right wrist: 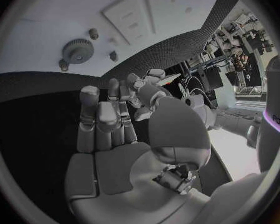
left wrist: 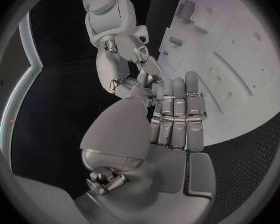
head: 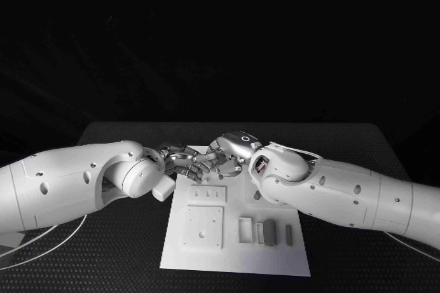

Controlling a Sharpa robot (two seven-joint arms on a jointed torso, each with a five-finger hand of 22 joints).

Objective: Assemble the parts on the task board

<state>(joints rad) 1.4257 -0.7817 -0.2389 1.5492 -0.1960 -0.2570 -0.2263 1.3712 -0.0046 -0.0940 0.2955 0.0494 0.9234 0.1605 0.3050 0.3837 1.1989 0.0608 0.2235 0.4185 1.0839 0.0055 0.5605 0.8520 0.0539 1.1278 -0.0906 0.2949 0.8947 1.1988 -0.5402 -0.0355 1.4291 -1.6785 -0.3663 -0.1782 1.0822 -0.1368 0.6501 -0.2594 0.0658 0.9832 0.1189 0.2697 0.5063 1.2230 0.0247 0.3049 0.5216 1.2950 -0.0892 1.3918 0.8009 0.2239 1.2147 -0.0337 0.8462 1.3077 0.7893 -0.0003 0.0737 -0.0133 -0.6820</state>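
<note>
One white task board [head: 234, 255] is lying on one black tabletop [head: 110, 242]. One gear [right wrist: 77, 50] and three small pegs [right wrist: 94, 34] are sitting on it. Two hands are meeting: left hand [head: 184, 161], right hand [head: 227, 154].

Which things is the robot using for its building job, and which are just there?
For the job: task board; gear standing on it; grey parts; left hand; right hand.
Just there: black table; cable.
</note>
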